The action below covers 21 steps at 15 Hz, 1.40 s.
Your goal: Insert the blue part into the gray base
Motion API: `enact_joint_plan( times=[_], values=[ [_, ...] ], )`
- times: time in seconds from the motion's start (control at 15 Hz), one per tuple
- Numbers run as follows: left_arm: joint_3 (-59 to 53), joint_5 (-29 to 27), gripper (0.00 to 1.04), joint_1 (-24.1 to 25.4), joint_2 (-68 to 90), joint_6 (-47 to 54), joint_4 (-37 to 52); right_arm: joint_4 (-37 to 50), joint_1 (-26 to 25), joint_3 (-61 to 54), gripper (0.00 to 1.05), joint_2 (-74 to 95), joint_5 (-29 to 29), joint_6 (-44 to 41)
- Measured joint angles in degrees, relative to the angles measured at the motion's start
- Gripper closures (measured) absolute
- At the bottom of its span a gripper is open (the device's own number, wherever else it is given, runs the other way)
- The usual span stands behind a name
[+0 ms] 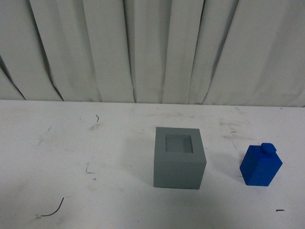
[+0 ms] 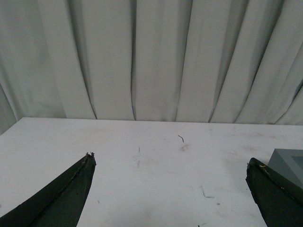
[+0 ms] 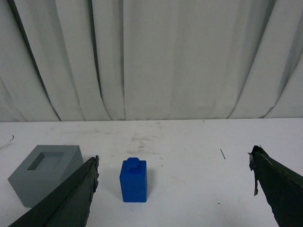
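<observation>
Blue part [image 1: 260,167]: stands upright on the white table [image 1: 71,143], lower right of the front frame, small square knob on top. One corner is turned toward the camera. It touches nothing.

Gray base [image 1: 179,160]: centre of the front frame, a little below the middle. It sits flat with the square recess facing up and the recess floor in plain view. It lies left of the blue part, near it but with a clear strip of table between them.

Left gripper [image 2: 170,161]: released, its two dark fingers [image 2: 71,189] spread wide with bare tabletop between them. Nothing is held. A corner of the gray base shows just beyond one fingertip; whether they touch, I cannot tell.

Right gripper [image 3: 174,158]: also released, jaws wide apart, nothing grasped. The blue part stands on the table between its fingers, closer to one than the other and apart from both. The gray base sits beside that nearer finger, partly hidden by it.

Table surface is scuffed. A thin dark strand [image 1: 52,210] lies lower left in the front frame. A pleated pale curtain [image 1: 143,47] fills the upper half.
</observation>
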<state>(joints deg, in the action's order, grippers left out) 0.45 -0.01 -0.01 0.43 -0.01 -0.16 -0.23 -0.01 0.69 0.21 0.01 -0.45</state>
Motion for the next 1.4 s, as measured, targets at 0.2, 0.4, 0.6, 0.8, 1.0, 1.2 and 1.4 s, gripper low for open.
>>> enact_joint_plan(
  times=[0.2,0.4,0.6,0.8,1.0,1.2,1.4],
  values=[
    [0.0,0.0,0.07,0.0,0.0,0.0,0.0,0.0,0.0,0.0,0.06,0.0,0.0,0.0],
    [0.0,0.0,0.07,0.0,0.0,0.0,0.0,0.0,0.0,0.0,0.06,0.0,0.0,0.0],
    [0.0,0.0,0.07,0.0,0.0,0.0,0.0,0.0,0.0,0.0,0.06,0.0,0.0,0.0],
    [0.0,0.0,0.07,0.0,0.0,0.0,0.0,0.0,0.0,0.0,0.06,0.0,0.0,0.0],
    [0.0,0.0,0.07,0.0,0.0,0.0,0.0,0.0,0.0,0.0,0.06,0.0,0.0,0.0],
    [0.0,0.0,0.07,0.0,0.0,0.0,0.0,0.0,0.0,0.0,0.06,0.0,0.0,0.0],
    [0.0,0.0,0.07,0.0,0.0,0.0,0.0,0.0,0.0,0.0,0.06,0.0,0.0,0.0]
  ],
)
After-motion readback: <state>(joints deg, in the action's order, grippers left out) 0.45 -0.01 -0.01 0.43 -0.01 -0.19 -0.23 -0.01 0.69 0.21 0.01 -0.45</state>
